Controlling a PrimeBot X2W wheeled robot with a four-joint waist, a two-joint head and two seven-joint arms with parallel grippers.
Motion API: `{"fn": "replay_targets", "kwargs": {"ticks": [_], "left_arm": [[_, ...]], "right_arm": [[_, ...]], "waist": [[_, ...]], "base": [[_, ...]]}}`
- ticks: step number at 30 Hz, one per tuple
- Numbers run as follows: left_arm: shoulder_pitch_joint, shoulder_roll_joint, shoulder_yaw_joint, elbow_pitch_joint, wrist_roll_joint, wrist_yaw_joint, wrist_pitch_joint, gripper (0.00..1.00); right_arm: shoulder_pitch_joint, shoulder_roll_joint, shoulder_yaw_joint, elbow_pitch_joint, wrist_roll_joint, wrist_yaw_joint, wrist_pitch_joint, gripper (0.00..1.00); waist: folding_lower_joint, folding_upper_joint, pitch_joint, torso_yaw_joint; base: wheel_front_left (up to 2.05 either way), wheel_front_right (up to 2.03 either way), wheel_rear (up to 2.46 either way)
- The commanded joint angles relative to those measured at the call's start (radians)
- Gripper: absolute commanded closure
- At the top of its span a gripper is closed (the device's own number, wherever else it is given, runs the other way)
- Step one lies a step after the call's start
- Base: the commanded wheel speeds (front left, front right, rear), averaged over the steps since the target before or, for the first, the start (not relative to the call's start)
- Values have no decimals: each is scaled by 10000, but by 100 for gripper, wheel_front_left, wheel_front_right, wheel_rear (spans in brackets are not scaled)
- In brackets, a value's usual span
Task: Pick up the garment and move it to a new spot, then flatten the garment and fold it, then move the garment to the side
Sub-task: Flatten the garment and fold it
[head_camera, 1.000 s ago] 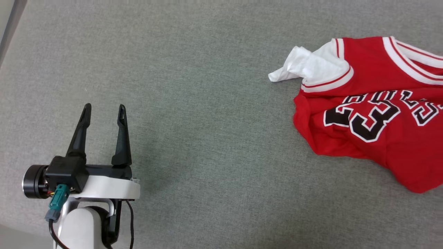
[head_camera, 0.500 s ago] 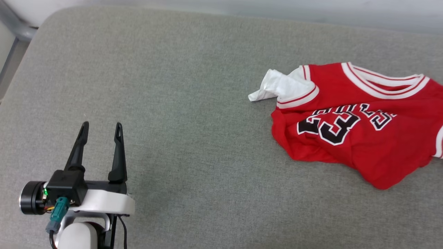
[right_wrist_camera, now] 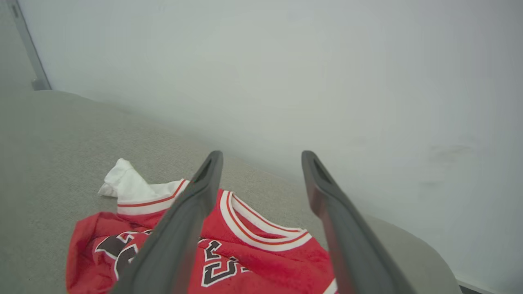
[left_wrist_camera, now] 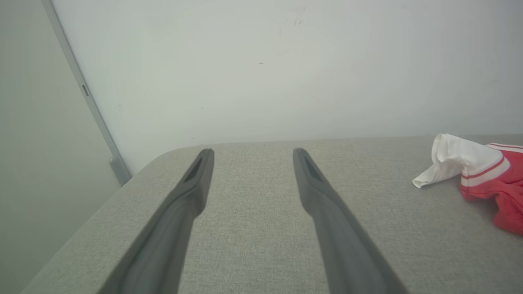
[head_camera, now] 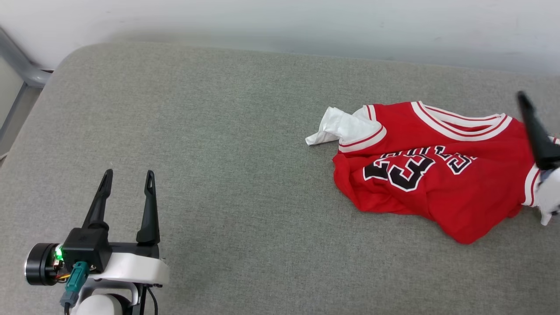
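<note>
1. Garment (head_camera: pixel 437 188): red jersey with white short sleeves and red-and-white striped trim at neck and sleeve. Black, white-outlined lettering and "23" on the chest. It lies crumpled, print side up, on the right half of the padded surface, with the neck opening toward the wall. One white sleeve (head_camera: pixel 339 129) juts out, bunched, from its left side. Also seen at the right edge of the left wrist view (left_wrist_camera: pixel 504 204) and below the fingers in the right wrist view (right_wrist_camera: pixel 265 261).
2. Padded surface (head_camera: pixel 245 153): grey woven cover, rounded far-left corner.
3. Left gripper (head_camera: pixel 128 175) (left_wrist_camera: pixel 253 153): lower left of the head view, well apart from the jersey. Jaws released and spread, nothing between them; fingers point toward the wall over bare cover.
4. Right gripper (right_wrist_camera: pixel 262 155): jaws released and spread wide, nothing between them; it hangs over the jersey's collar area. In the head view one dark finger (head_camera: pixel 536 135) crosses the jersey's right shoulder. Contact with the cloth cannot be told.
5. Wall (head_camera: pixel 280 22): pale, plain, behind the surface.
6. Frame post (head_camera: pixel 19 74): grey metal, far left.
</note>
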Motion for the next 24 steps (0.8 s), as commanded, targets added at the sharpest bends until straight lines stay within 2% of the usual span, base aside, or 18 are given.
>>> {"fn": "replay_targets", "kwargs": {"ticks": [1,2,3,7,11,17,24], "left_arm": [[120,35,-26,-42,-24,30,-23,0],[120,35,-26,-42,-24,30,-23,0],[115,22,-48,-57,-61,38,-23,0],[14,3,-75,-80,-92,48,-23,0],[-173,-28,-138,-88,-150,45,-23,0],[-492,-109,-253,-126,-243,46,-23,0],[-899,-215,-363,-83,-361,38,-23,0]], "right_arm": [[-218,-237,515,-401,367,-15,431,0],[-218,-237,515,-401,367,-15,431,0],[-627,-692,1582,-780,1078,-15,1333,0],[-1543,-1437,3436,-833,2129,-15,2786,0],[-2702,-1686,5281,-450,2878,-15,4203,0],[-4542,-1406,7928,1023,3135,-15,5510,0],[-5726,-801,10437,3610,3326,-15,5306,0]], "waist": [[1,0,-7,45],[1,0,-7,45],[1,0,29,121],[1,0,188,239],[1,0,432,401],[1,0,977,721],[1,0,1673,1127]], "base": [[0,0,0],[0,0,0],[0,0,0],[0,0,0],[0,0,0],[0,0,0],[0,0,0]]}}
